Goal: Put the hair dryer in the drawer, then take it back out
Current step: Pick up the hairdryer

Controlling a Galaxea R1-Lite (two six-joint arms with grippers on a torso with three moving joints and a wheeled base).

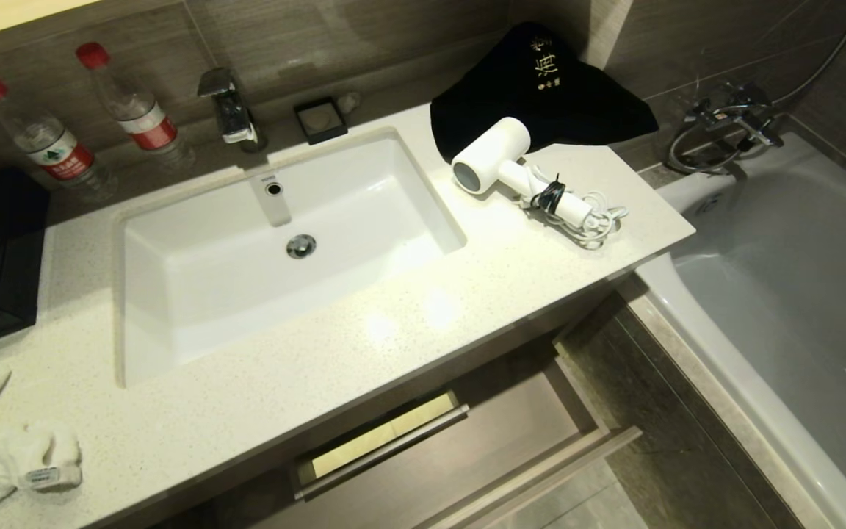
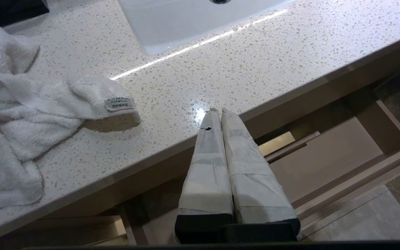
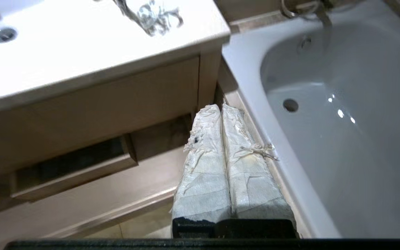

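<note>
None of the task's two steps is done, judging by how things lie: the hair dryer is on the counter, not in the drawer, so both the putting in and the taking out are left.

Nearest, below the counter's front edge, the wide shallow light wood-grain vanity drawer (image 1: 533,433) stands pulled open. Its floor, as far as it shows, is bare; only the boxed cut-out (image 1: 382,441) sits inside at the back, under the counter edge. The part of the drawer beneath the counter is hidden.

The left claw (image 2: 217,113), two tape-wrapped fingers pressed flat together and holding nothing, hangs in front of the counter edge above the drawer, near a crumpled white towel (image 2: 30,128) on the counter. The right claw (image 3: 221,109) is likewise fully closed and empty, low beside the drawer's end next to the white bathtub (image 3: 342,114). Neither is near the dryer.

On the pale speckled stone counter (image 1: 364,345), the white rectangular sink basin (image 1: 247,257) is empty but for its drain. Beyond the drawer and beside the basin, toward the bathtub end, lies the small white hair dryer (image 1: 496,162) on its side, grey round end facing the basin, its coiled white cord bundled with a black strap at the handle. Just behind it, touching it, lies a black cloth bag (image 1: 540,88). Farthest back, behind the basin, stand two clear water bottles with red caps (image 1: 92,117).
</note>
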